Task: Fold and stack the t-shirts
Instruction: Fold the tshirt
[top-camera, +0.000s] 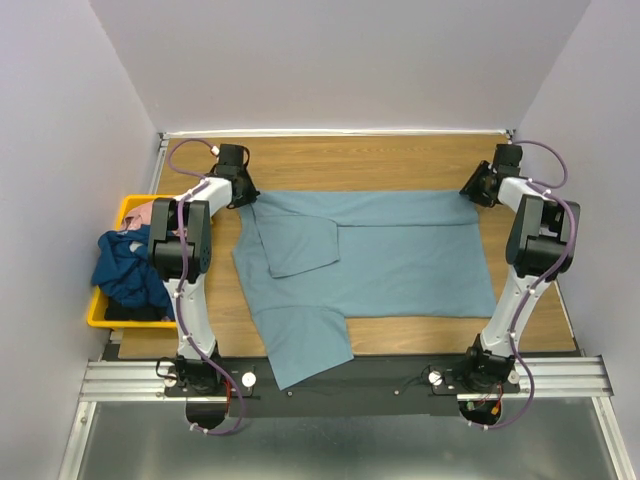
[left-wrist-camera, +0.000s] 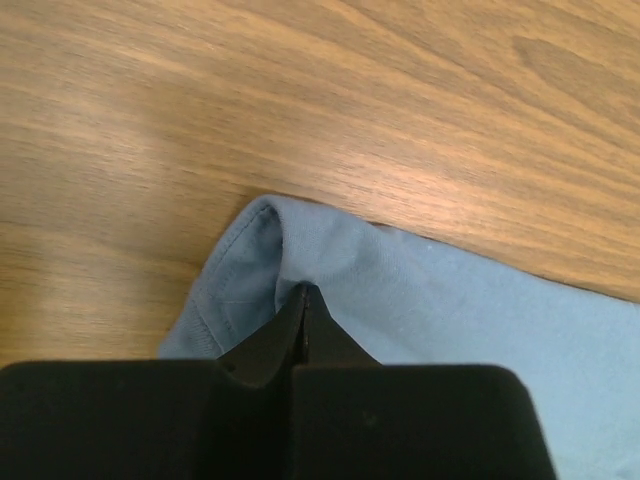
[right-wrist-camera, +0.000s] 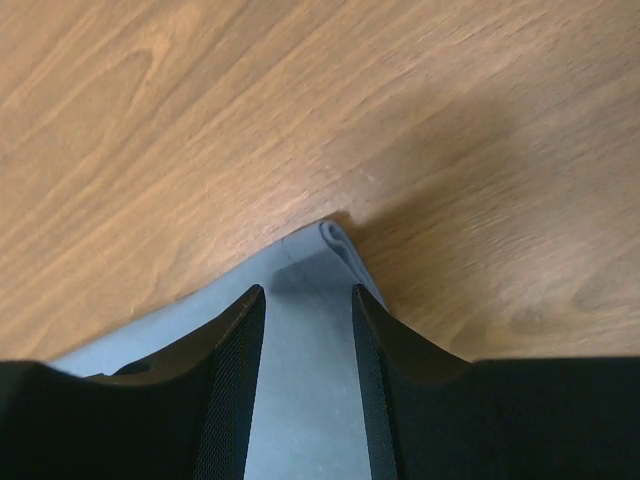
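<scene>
Found the light blue-grey t-shirt (top-camera: 400, 260) spread flat across the middle of the wooden surface (top-camera: 380, 160). Lay lengthwise from nine o'clock to three o'clock in the top view, with one sleeve folded over the body and the other draped off the six o'clock edge. Was held at its eleven o'clock corner by the left gripper (left-wrist-camera: 305, 292), jaws pressed together on a small fold of cloth. Was straddled at its one o'clock corner by the right gripper (right-wrist-camera: 305, 300), jaws spread with the hem corner lying between them, not yet clamped. Stretched away toward six o'clock from both sets of jaws, so judged the coming fold as a pull of the near edge over toward that far one, once the right side closed. Judged neither arm the nearer, each sitting at its own corner. Noted the dark navy t-shirt (top-camera: 125, 265) and a glimpse of the pink t-shirt (top-camera: 145, 210) heaped unfolded in the yellow bin (top-camera: 95, 318) at nine o'clock, beside the surface.
</scene>
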